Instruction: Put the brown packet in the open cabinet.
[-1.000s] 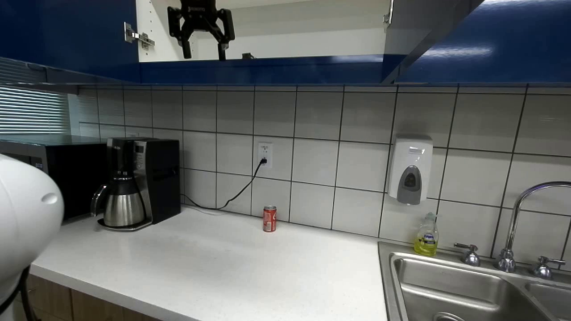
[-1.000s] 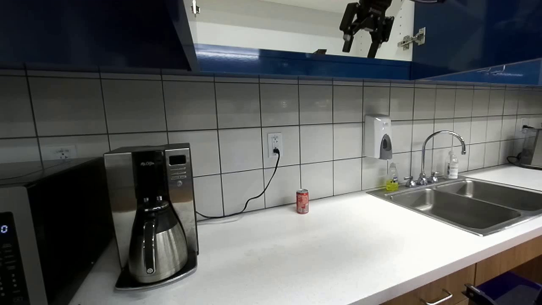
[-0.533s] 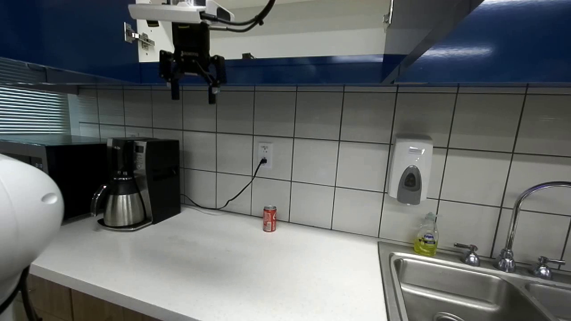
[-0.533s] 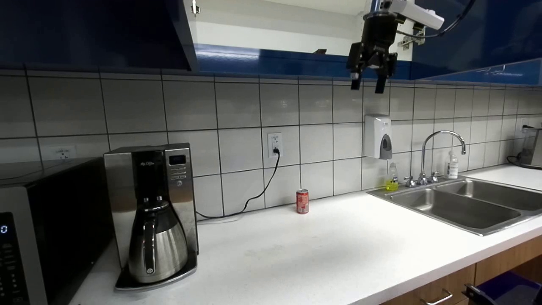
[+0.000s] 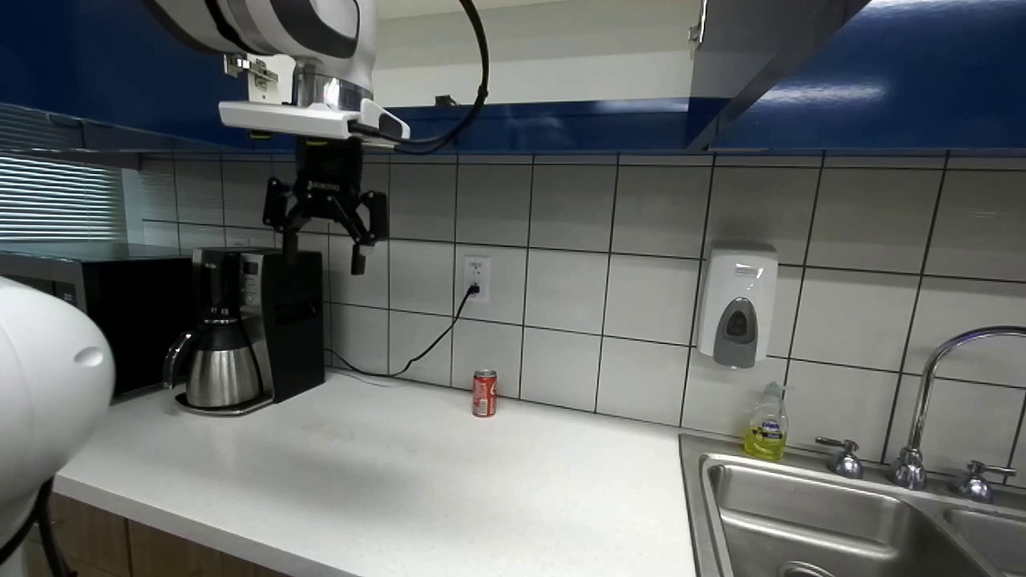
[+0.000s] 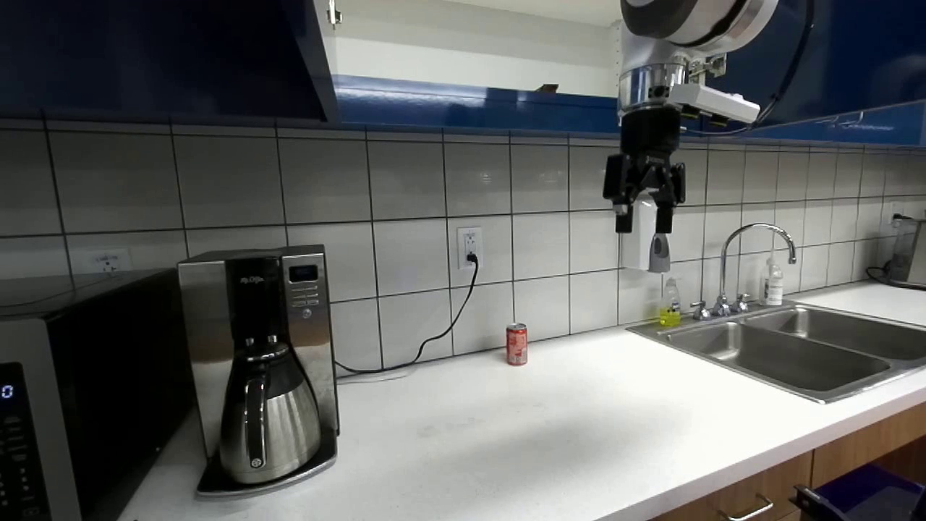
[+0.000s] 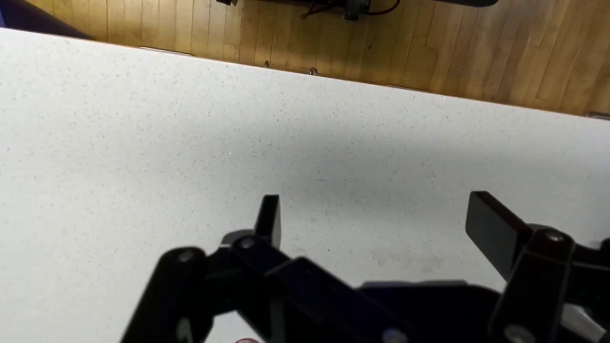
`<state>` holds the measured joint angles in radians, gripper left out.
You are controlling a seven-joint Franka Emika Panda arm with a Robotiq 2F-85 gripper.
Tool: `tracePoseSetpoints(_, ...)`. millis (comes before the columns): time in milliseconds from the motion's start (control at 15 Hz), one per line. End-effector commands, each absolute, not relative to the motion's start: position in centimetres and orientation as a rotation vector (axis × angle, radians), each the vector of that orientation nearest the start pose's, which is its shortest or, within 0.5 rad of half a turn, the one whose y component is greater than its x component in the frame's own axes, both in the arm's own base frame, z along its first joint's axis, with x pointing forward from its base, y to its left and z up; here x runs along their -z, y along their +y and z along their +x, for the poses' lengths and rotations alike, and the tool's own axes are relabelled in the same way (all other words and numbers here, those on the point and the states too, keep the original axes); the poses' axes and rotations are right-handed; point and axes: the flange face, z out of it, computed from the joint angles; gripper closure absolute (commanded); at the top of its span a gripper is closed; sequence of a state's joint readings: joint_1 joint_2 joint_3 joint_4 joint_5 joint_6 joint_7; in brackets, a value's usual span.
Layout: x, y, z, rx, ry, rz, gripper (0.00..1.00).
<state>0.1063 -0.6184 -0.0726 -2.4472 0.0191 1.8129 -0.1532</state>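
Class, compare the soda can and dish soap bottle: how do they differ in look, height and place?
The soda can is opaque, mostly red; the dish soap bottle is clear, showing yellow liquid. The can is shorter than the bottle. The can stands on the countertop, the bottle on the sink rim. Both stand upright.

White-tiled wall (glossy, dark-lined) behind pale speckled counter; slatted blinds; wooden plank floor.

Free air, pincer to counter — red can near wall.
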Motion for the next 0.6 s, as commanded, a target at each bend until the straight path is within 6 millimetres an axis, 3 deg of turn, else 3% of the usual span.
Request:
tracePoseSetpoints(0,-48.7,1.4,35.6,-0.056,-0.328,-3.087,0.00)
tracePoseSetpoints(200,-47.1,1.6,35.3,-0.096,-0.344,-3.094,0.00)
tracePoseSetpoints(267,-47.9,1.6,35.6,-0.103,-0.317,-3.071,0.00)
tracePoseSetpoints(533,-47.6,1.6,35.6,-0.113,-0.317,-3.070,0.00)
